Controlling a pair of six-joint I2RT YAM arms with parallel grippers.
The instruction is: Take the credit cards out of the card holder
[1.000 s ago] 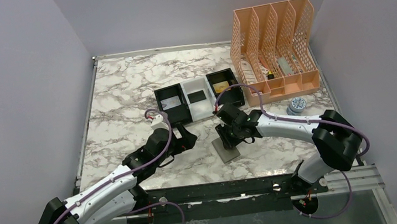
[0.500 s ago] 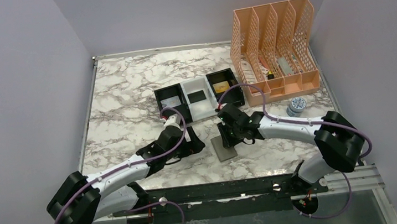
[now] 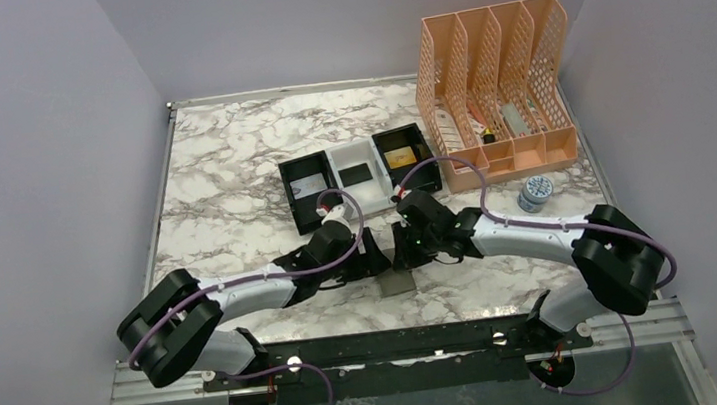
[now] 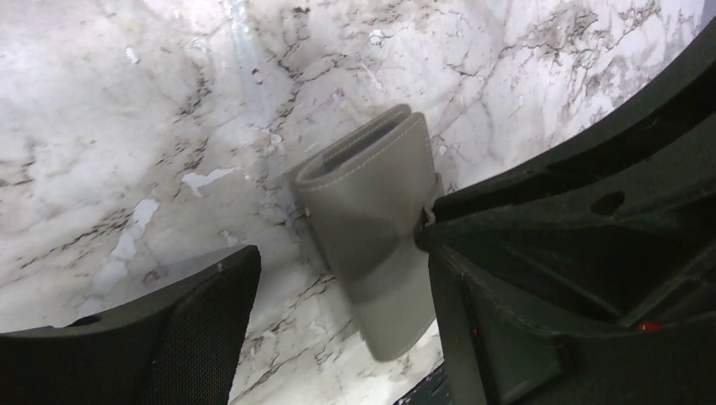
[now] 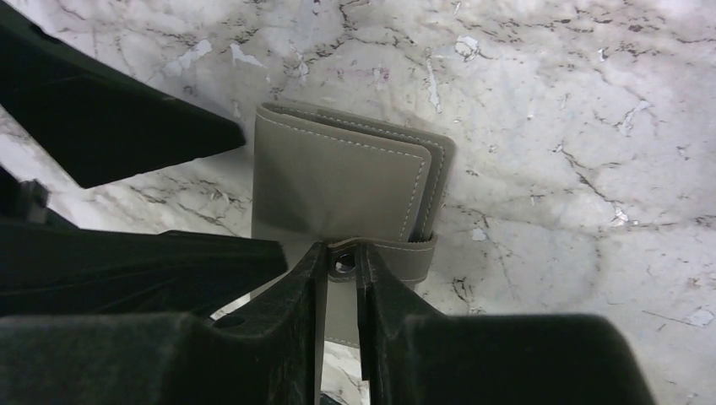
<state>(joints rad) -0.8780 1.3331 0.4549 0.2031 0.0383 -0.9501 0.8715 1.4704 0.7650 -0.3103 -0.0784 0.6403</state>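
Observation:
The card holder [image 3: 398, 281] is a folded grey-taupe wallet on the marble, near the front edge. In the right wrist view the card holder [image 5: 338, 177] is closed, and my right gripper [image 5: 340, 255] is shut on its snap strap. My right gripper [image 3: 406, 254] stands just behind the holder in the top view. My left gripper [image 3: 377, 262] is open beside it. In the left wrist view the holder [image 4: 371, 219] stands between the spread fingers of the left gripper [image 4: 338, 270]. No card shows in the holder. A gold-yellow card [image 3: 400, 156] lies in the tray's right compartment.
A black-and-white three-compartment tray [image 3: 283, 172] sits behind the grippers. A peach mesh file rack [image 3: 491, 68] stands at the back right, with a small round tin [image 3: 535, 190] in front of it. The table's front edge runs just below the holder.
My left arm has swung right and its open gripper now straddles the holder. My right gripper stays shut on the strap and has shifted slightly left with the holder.

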